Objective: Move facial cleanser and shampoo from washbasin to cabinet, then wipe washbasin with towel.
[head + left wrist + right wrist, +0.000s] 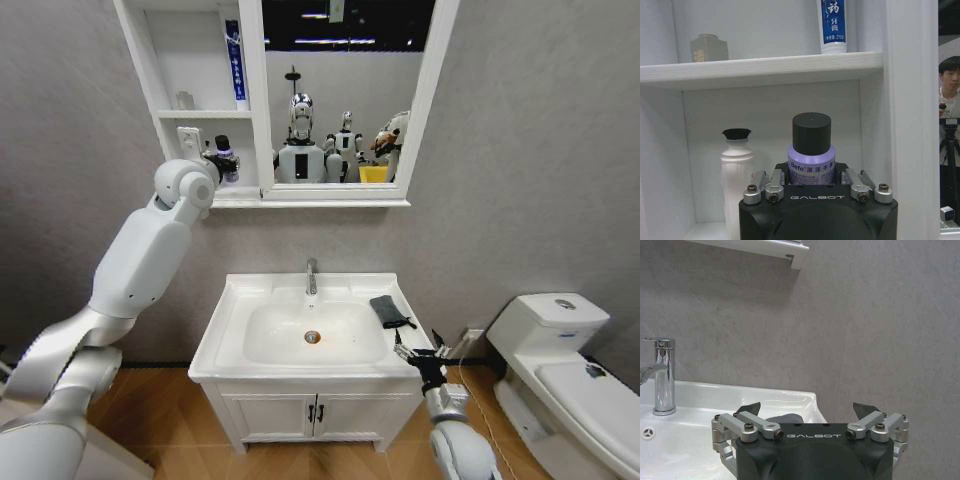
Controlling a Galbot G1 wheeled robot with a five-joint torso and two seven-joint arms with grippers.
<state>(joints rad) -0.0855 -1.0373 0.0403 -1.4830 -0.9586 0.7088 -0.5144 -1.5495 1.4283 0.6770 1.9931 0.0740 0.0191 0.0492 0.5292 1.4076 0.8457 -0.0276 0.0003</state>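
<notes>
1. Grey-walled bathroom, head view. White washbasin (232,335) sits low in the middle, chrome tap (311,276) at its back, drain (312,337) in the bowl. The wall-hung cabinet (152,70) with mirror (345,100) is above it, a toilet (560,350) to the right. Left arm is raised to the cabinet's lowest open shelf, left gripper (222,160) at a dark-capped bottle there. Dark towel (390,310) lies folded on the basin's right ledge. Right gripper (420,352) hangs at the basin's front right corner, near the towel but apart from it. No bottles on the basin top.

2. Left wrist view. Lavender bottle (811,167) with black cap stands upright between the fingers of the left gripper (812,186), inside the bottom compartment. Fingers sit close on both sides; contact looks likely, so I read it as held. White bottle (736,175) stands just beside it. Blue-and-white tube (832,25) and small grey jar (709,47) are on the shelf above.

3. Right wrist view. Right gripper (810,417) is spread wide and empty, the towel (782,418) just beyond it on the ledge.

4. Judgement: second bottle being placed; wiping not begun. Next: set the bottle down squarely, let go, pull straight back without tipping the white bottle.
</notes>
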